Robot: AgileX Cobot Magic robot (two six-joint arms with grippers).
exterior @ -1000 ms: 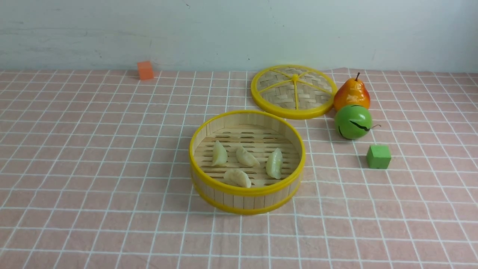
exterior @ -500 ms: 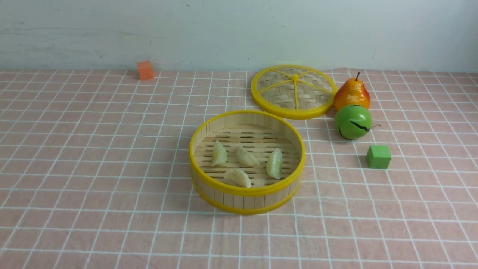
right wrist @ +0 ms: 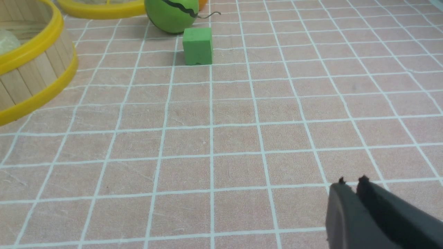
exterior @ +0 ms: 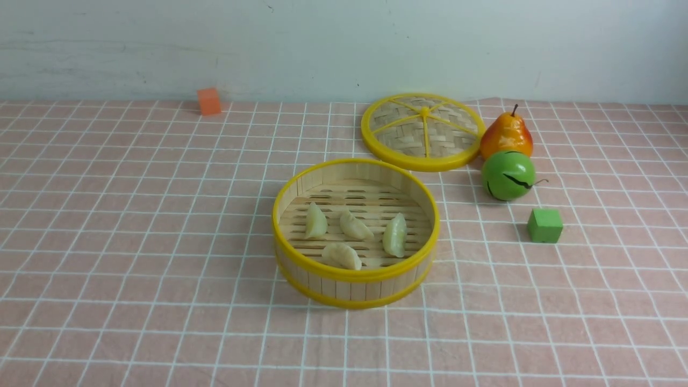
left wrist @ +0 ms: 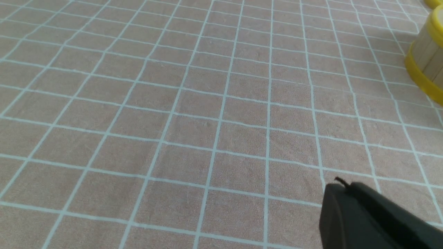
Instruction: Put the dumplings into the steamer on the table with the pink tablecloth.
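The steamer (exterior: 355, 274) stands at the middle of the table with the pink tablecloth (exterior: 134, 242). Several pale dumplings lie on its slatted floor: one at the left (exterior: 315, 221), one in the middle (exterior: 355, 225), one at the right (exterior: 395, 234) and one at the front (exterior: 342, 256). Neither arm shows in the front view. My left gripper (left wrist: 341, 185) is shut and empty above bare cloth, with the steamer's wall (left wrist: 427, 58) at the frame edge. My right gripper (right wrist: 351, 183) is shut and empty above bare cloth, well apart from the steamer (right wrist: 31, 79).
The woven lid (exterior: 422, 130) lies flat behind the steamer. A pear (exterior: 506, 134), a green ball (exterior: 508, 175) and a green cube (exterior: 544, 225) stand at the right; the cube also shows in the right wrist view (right wrist: 197, 45). An orange cube (exterior: 209, 101) sits by the back wall.
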